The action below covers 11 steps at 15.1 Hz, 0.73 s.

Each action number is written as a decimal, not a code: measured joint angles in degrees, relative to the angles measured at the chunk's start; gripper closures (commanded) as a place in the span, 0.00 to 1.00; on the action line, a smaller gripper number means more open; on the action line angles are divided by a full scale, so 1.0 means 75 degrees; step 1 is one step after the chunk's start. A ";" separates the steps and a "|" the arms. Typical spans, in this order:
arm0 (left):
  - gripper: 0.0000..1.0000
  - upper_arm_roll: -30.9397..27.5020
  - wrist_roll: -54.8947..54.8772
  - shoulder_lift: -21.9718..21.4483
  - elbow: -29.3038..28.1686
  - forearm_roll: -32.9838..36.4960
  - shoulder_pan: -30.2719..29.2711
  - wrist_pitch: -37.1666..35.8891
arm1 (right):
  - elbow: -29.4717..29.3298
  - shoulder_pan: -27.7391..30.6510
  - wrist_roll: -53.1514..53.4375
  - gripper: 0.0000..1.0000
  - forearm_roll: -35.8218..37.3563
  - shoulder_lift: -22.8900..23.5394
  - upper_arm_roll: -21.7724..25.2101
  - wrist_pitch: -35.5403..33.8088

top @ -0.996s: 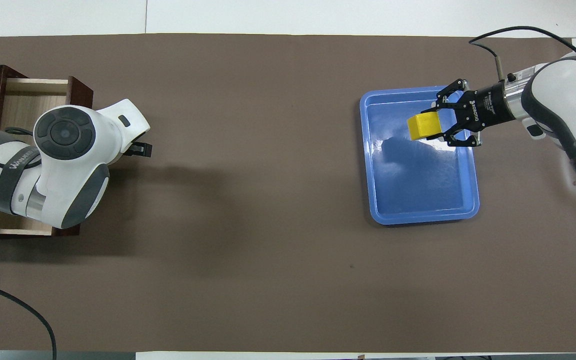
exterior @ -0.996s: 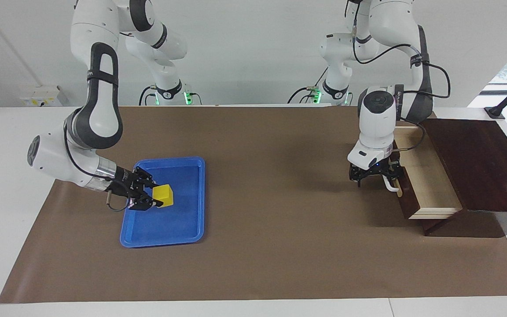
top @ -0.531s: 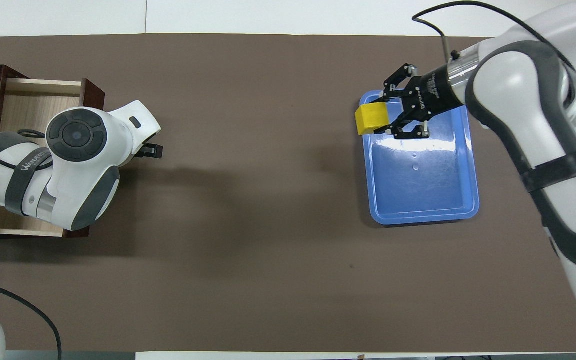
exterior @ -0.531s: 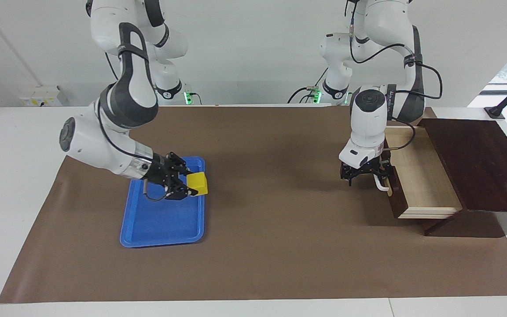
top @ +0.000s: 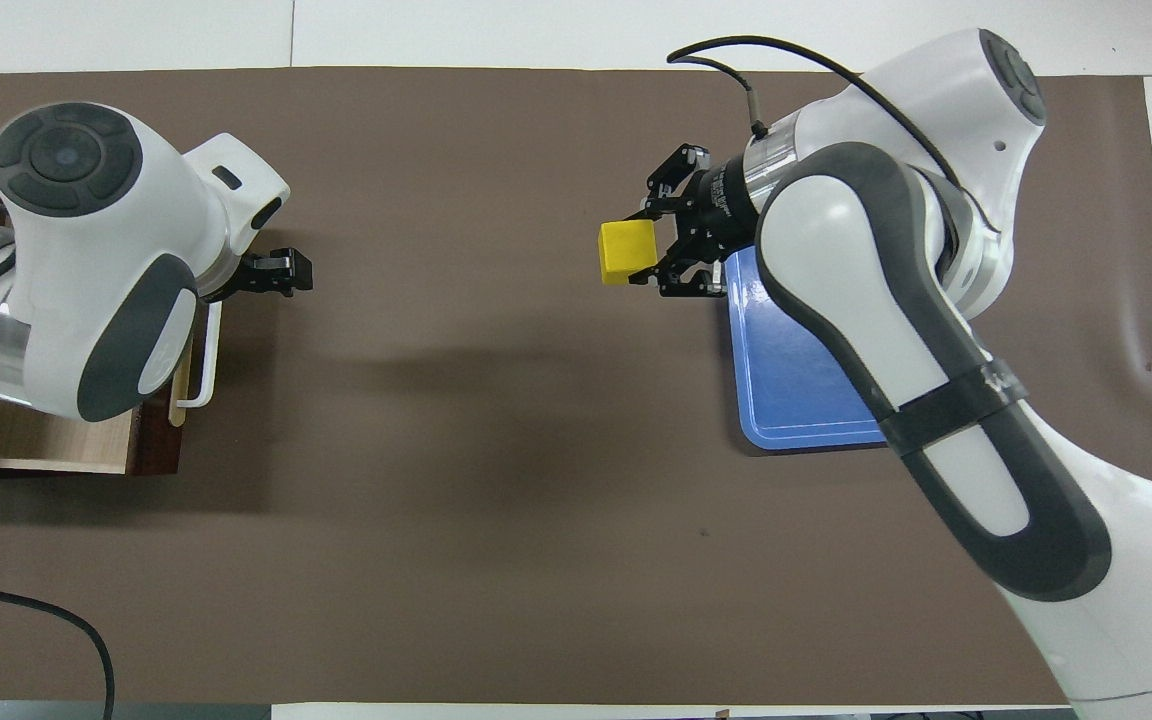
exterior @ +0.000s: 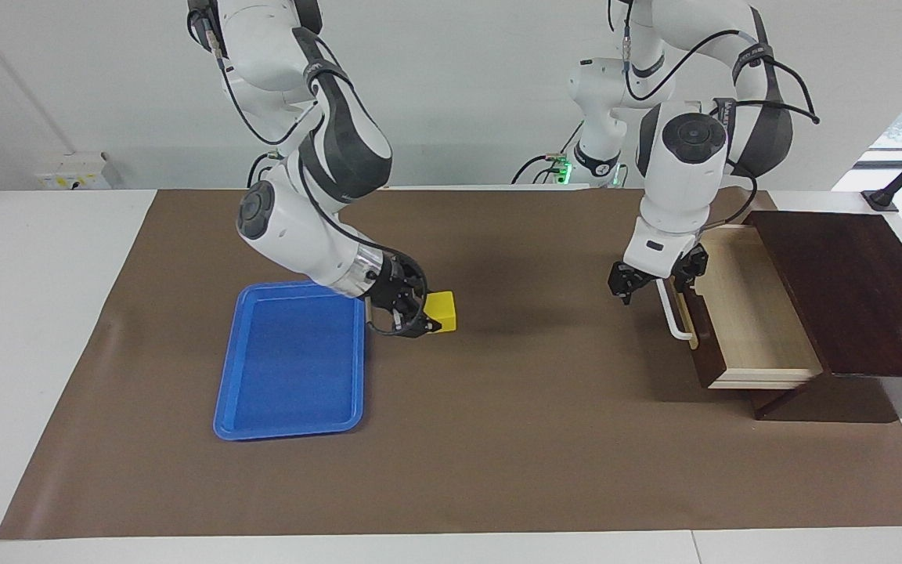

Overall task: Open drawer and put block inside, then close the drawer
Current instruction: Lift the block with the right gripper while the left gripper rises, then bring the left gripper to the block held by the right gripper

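The right gripper [exterior: 427,315] clamps the smooth yellow cube block [exterior: 442,312] over the brown mat [exterior: 498,439]; the left gripper [exterior: 652,280] hangs above the wooden drawer [exterior: 748,313], fingers wide open.

White arms [exterior: 318,211], grey joint bands, black cables, black end effectors.

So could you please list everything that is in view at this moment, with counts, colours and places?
block: one, yellow, held by the right gripper in the air over the mat beside the tray.
tray: one, blue, on the mat toward the right arm's end of the table.
drawer: one, dark front, white handle, pale wood inside, pulled open toward the left arm's end.
wooden box: one, dark brown, housing the drawer.
mat: one, brown, covering the table.
right gripper: one, black, shut on the block.
left gripper: one, black, raised over the drawer's front by the handle.
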State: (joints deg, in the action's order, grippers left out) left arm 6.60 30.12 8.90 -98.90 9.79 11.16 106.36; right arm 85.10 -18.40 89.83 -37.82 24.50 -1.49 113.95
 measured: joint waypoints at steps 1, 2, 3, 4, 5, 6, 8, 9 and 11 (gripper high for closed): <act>0.00 -0.0004 0.0781 0.0003 0.0014 -0.0303 0.0002 -0.0031 | 0.0000 -0.0130 0.0028 1.00 0.0000 0.0002 0.0002 0.0099; 0.00 -0.0007 0.1677 0.0013 0.0012 -0.0535 0.0003 -0.0030 | 0.0000 -0.0222 0.0051 1.00 0.0000 0.0004 0.0002 0.0154; 0.00 -0.0005 0.2637 0.0027 0.0011 -0.0710 0.0006 -0.0020 | 0.0000 -0.0306 0.0094 1.00 0.0000 0.0005 0.0004 0.0168; 0.00 0.0001 0.3617 0.0035 0.0012 -0.0800 0.0023 -0.0001 | 0.0000 -0.0379 0.0130 1.00 0.0000 0.0006 0.0003 0.0169; 0.00 0.0003 0.4472 0.0037 0.0011 -0.0903 0.0063 0.0038 | 0.0000 -0.0459 0.0147 1.00 0.0000 0.0006 0.0001 0.0169; 0.00 0.0012 0.5181 0.0037 0.0012 -0.1064 0.0132 0.0103 | 0.0000 -0.0549 0.0152 1.00 0.0000 0.0006 0.0002 0.0169; 0.00 0.0014 0.6980 0.0046 0.0012 -0.1274 0.0436 0.0234 | 0.0000 -0.0728 0.0175 1.00 0.0000 0.0006 0.0002 0.0175; 0.00 0.0021 0.7946 0.0057 0.0012 -0.1301 0.0626 0.0363 | 0.0000 -0.0776 0.0184 1.00 0.0000 0.0006 0.0002 0.0176; 0.00 0.0039 0.9674 0.0093 0.0011 -0.1338 0.1099 0.0599 | 0.0000 -0.0794 0.0188 1.00 0.0000 0.0006 0.0005 0.0176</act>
State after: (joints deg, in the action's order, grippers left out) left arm 6.89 102.67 9.60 -98.81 -0.25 19.41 110.85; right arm 85.10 -24.35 91.24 -37.81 24.54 -1.45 115.27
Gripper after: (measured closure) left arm 0.000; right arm 0.449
